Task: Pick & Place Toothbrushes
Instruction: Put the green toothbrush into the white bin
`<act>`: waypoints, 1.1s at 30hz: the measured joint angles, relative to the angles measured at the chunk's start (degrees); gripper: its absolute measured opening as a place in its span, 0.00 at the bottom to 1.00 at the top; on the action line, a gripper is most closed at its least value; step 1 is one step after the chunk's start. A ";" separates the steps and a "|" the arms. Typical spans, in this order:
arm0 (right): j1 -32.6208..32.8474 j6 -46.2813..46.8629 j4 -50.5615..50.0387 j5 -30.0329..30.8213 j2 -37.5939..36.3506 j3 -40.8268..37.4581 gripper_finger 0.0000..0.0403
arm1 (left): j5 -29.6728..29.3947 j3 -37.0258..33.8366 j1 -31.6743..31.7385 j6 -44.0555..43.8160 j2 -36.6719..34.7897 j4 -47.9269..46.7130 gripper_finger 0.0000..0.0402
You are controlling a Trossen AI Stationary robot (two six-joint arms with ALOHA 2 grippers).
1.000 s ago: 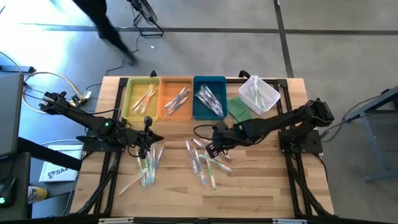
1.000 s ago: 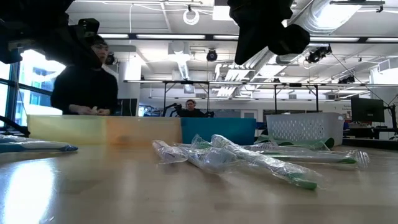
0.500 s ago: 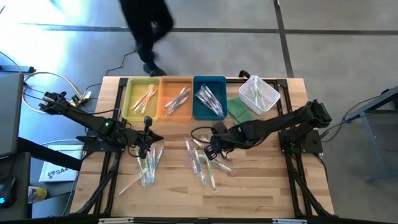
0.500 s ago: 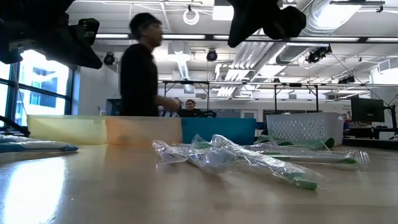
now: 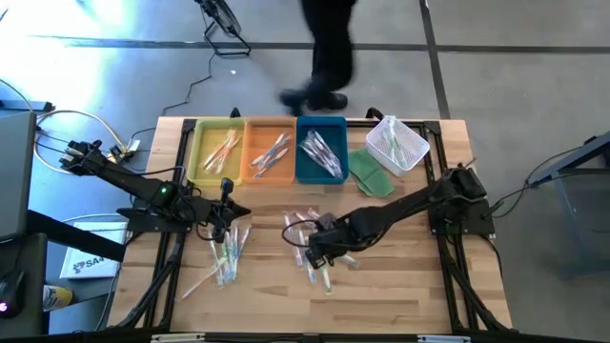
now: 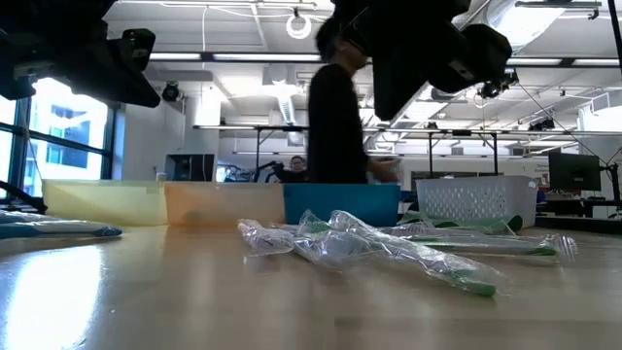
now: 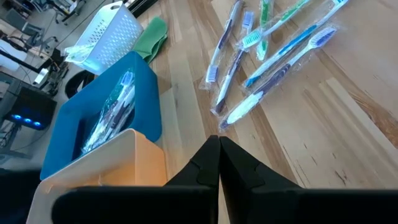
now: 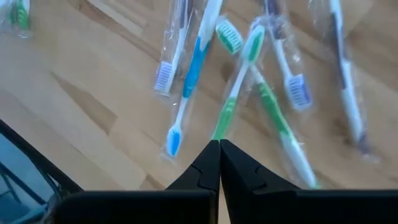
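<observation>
Toothbrushes (image 5: 310, 250) are lying loose on the counter (image 5: 400, 286) in front of the blue tray (image 5: 320, 150). The right claw (image 5: 315, 250), fingers pressed together and holding nothing, is hovering over them. The left claw (image 5: 221, 217), likewise closed and empty, is waiting in front of the yellow tray (image 5: 217, 151).

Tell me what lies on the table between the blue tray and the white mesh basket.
In the high view, a folded green cloth lies between the blue tray and the white mesh basket, slightly nearer the table's middle.

Green, blue and white handles are seen on the clear-wrapped toothbrushes (image 8: 238, 93). A yellow tray (image 5: 200, 143), an orange tray (image 5: 254, 133) and a blue tray (image 5: 304, 129) are shown beside a white mesh basket (image 5: 412, 150) and a green cloth (image 5: 370, 171) on the pale wood-grained worktop (image 5: 400, 286).
</observation>
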 joint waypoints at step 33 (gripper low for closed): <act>0.73 1.93 5.27 1.64 5.78 0.00 0.29 | -0.02 0.00 -0.02 -0.07 -0.02 -0.02 0.01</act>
